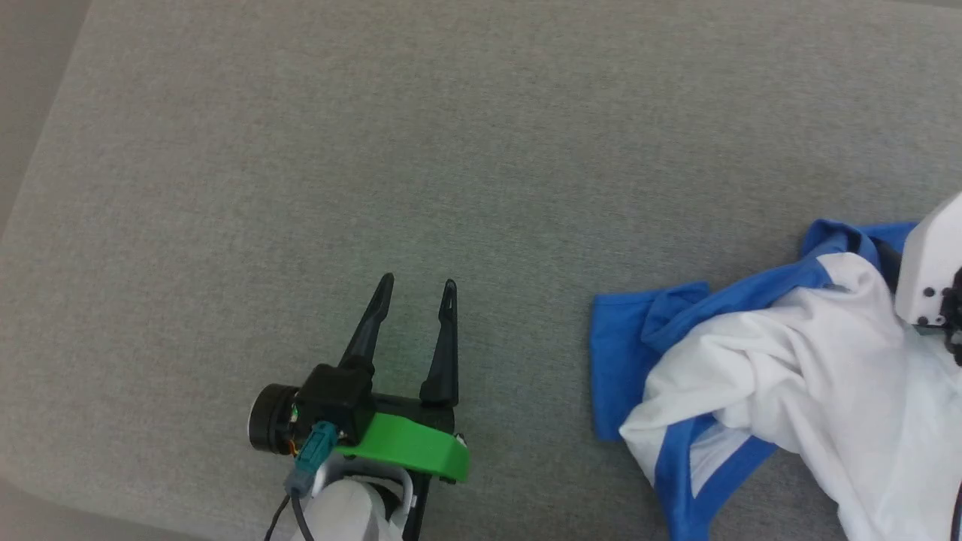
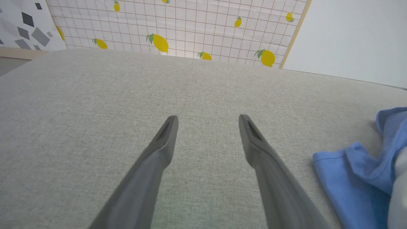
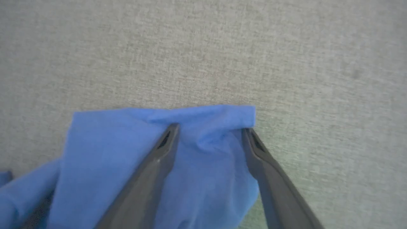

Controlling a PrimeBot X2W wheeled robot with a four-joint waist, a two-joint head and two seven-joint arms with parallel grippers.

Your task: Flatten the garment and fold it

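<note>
The garment [image 1: 782, 376], white with bright blue sleeves and trim, lies crumpled at the right side of the grey surface. Its blue cloth [image 2: 353, 181] shows at the right edge of the left wrist view. My left gripper [image 1: 417, 289] stands open over bare surface, well left of the garment, with nothing between its fingers [image 2: 165, 136]. In the right wrist view my right gripper [image 3: 210, 130] is open, its fingers spread just above a flat blue part of the garment [image 3: 127, 152], near that part's far edge. The right arm's pale housing [image 1: 932, 263] rises at the right edge of the head view.
A grey fabric-covered surface [image 1: 376, 150] spreads wide to the left and far side of the garment. Its left edge [image 1: 30, 173] runs along the head view's left. Beyond its far edge stands a lemon-patterned wall panel [image 2: 178, 25].
</note>
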